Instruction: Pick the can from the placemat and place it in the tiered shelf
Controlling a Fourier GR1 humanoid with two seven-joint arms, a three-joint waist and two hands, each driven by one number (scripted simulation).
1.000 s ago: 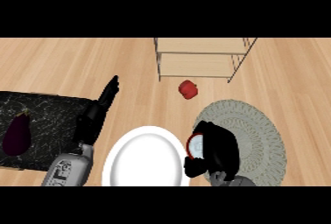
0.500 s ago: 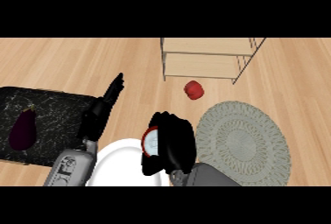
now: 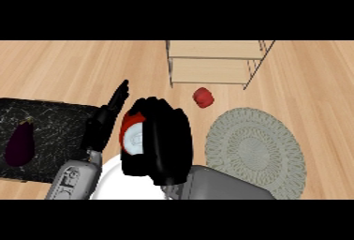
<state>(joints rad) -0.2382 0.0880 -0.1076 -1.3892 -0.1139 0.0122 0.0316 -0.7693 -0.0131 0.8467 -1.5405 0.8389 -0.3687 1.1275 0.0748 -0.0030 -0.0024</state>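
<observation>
Shelf (image 3: pixel 216 65) behind placemat (image 3: pixel 256 150); eggplant (image 3: pixel 19 143) on mat (image 3: pixel 52 122) left.

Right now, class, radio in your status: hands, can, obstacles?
Right hand shut on can, off placemat. Left hand open. Red object before tiered shelf.

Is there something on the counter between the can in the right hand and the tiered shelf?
Only a small red object lies near the path from the can, held in the right hand, to the tiered shelf.

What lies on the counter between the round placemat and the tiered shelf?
In the head view, a small red object lies on the bare wooden counter between the round placemat and the tiered shelf, touching neither.
</observation>
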